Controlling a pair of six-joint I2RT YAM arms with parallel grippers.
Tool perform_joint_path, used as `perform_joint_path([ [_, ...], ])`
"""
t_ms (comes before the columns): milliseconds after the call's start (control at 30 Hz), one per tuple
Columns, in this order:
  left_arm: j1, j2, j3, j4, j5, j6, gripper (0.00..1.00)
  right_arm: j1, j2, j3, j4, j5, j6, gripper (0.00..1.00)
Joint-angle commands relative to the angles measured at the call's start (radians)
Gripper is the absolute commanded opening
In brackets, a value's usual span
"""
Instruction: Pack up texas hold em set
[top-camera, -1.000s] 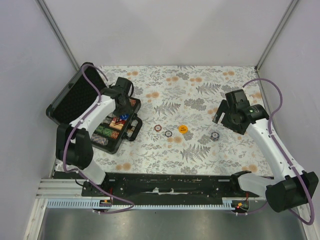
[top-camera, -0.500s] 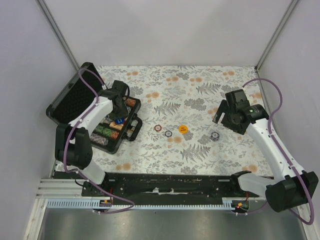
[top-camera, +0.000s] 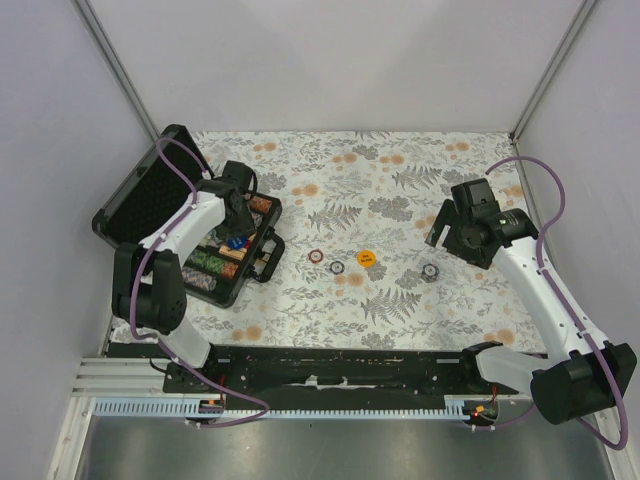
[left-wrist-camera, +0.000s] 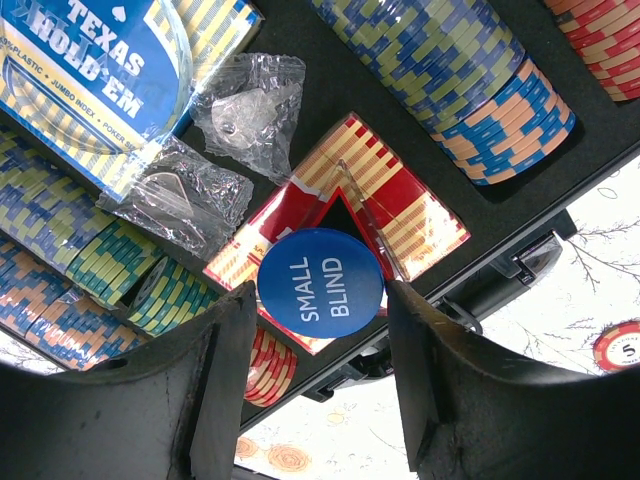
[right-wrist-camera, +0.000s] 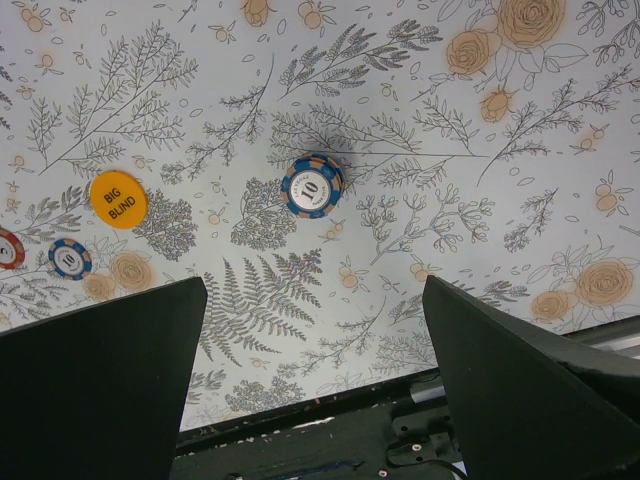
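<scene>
The black case (top-camera: 140, 195) lies open at the left, with rows of striped chips (left-wrist-camera: 450, 70) in its tray. A blue SMALL BLIND button (left-wrist-camera: 320, 277) lies on the red-orange card box (left-wrist-camera: 410, 205), over a dark red-edged triangle (left-wrist-camera: 345, 205). My left gripper (left-wrist-camera: 320, 300) hovers over it, jaws open about as wide as the button. In the top view it is over the tray (top-camera: 238, 212). My right gripper (right-wrist-camera: 315, 290) is wide open and empty above the table (top-camera: 447, 235). An orange BIG BLIND button (right-wrist-camera: 118, 199) and a blue 10 chip (right-wrist-camera: 312, 186) lie loose.
A blue TEXAS HOLD'EM card box (left-wrist-camera: 90, 70) and two small plastic bags (left-wrist-camera: 245, 100) are in the case. On the floral cloth lie a red chip (top-camera: 316, 256), a dark chip (top-camera: 337, 267), the orange button (top-camera: 366, 258) and a chip (top-camera: 430, 271).
My left gripper has shifted slightly left over the case tray. The blue button stays in the case. The right arm has not moved.
</scene>
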Motion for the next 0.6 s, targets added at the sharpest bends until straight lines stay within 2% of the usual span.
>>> perform_joint_path([
  [0,0.006,0.006,0.010,0.025,-0.008,0.032,0.62,-0.003,-0.007,0.008,0.024,0.001,-0.007,0.97],
  [133,0.007,-0.007,0.008,0.024,-0.013,0.034,0.63,-0.003,-0.011,0.005,0.024,-0.001,-0.007,0.97],
  [567,-0.005,-0.098,0.123,-0.022,0.030,0.060,0.78,-0.005,-0.004,0.017,0.024,-0.018,-0.005,0.97],
])
